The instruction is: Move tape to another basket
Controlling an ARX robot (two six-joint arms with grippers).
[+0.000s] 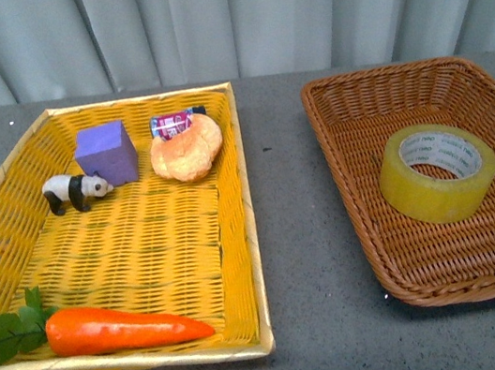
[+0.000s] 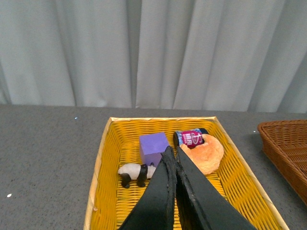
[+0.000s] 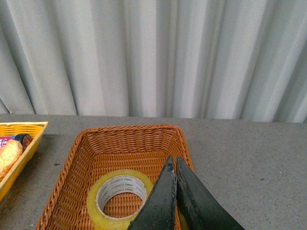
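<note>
tape (image 1: pixel 438 172) — flat inside basket (image 1: pixel 342 126) (hole up) | left claw (image 2: pixel 173 155) — pressed together, over yellow basket (image 2: pixel 103 158) | right claw (image 3: pixel 173 163) — pressed together, above basket

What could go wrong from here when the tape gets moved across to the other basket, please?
The tape lies flat in the brown basket, so the shut right hand must open wide or it may just push the roll. The yellow basket already holds a carrot, panda, purple block and bread; a careless drop could hit them.
</note>
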